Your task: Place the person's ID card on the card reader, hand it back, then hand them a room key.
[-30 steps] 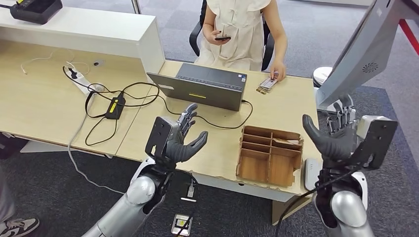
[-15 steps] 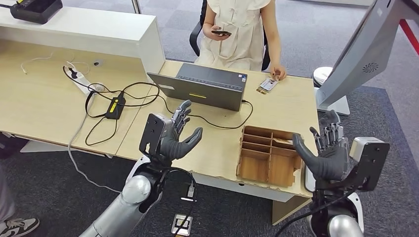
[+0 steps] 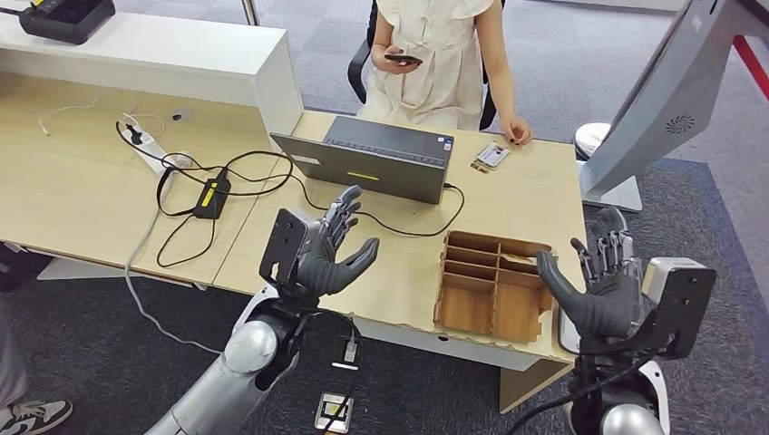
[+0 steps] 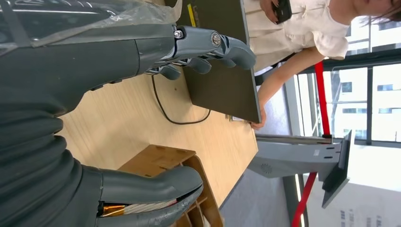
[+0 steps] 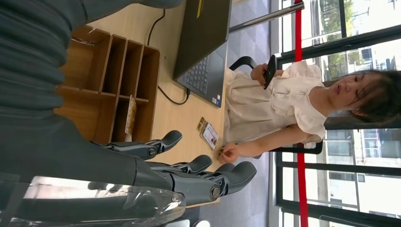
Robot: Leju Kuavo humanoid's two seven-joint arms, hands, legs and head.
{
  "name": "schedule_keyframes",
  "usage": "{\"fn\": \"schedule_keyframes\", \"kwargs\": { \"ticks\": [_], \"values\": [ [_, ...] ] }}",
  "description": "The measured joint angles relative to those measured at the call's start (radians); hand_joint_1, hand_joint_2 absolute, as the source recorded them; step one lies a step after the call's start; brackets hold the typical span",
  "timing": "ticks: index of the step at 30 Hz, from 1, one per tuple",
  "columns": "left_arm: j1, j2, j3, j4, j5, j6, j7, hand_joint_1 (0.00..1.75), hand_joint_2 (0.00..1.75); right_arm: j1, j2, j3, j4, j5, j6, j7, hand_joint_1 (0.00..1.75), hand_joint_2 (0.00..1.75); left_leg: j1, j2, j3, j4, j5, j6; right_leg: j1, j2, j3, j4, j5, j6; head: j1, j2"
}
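Opening step, by the look of it: small pale ID card with a dark strip (image 3: 492,155) flat on the far right of the light wooden worktop (image 3: 535,204), just beside the fingertips of the seated person's hand (image 3: 518,132), not yet picked up

Left robot hand (image 3: 328,251) raised over the near edge of the worktop, fingers spread apart, nothing held; same spread posture in the left wrist view (image 4: 142,113)

Right robot hand (image 3: 600,285) raised off the near right corner of the worktop, fingers apart, empty; thumb and fingers splayed in the right wrist view (image 5: 156,165), with the ID card (image 5: 209,135) well beyond them

Brown wooden compartment box (image 3: 495,285) near the right robot hand, a flat card-like piece (image 5: 130,115) standing in one slot, possibly the room key, too small to be sure

Grey open laptop (image 3: 376,159) at the far middle of the worktop, black cable (image 3: 399,228) trailing from it; which device serves as card reader, impossible to tell

Next move, as a judgement: a long reach with the right robot hand past the box to the far edge, then a careful pinch on a thin card lying flush on wood, likely hard to lift; the person's fingers close by, so a slow approach
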Motion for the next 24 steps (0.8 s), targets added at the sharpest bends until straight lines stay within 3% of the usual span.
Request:
{"fn": "schedule_keyframes", "kwargs": {
  "ticks": [24],
  "values": [
    [-0.023, -0.027, -0.018, 0.035, 0.025, -0.031, -0.021, 0.0, 1.75, 0.022, -0.023, 0.007, -0.036, 0.022, -0.016, 0.022, 0.0, 1.75, 0.0, 0.0, 0.0, 0.0, 0.0, 0.0, 0.0, 0.0, 0.0, 0.0, 0.0, 0.0, 0.0, 0.0]
  ]
}}
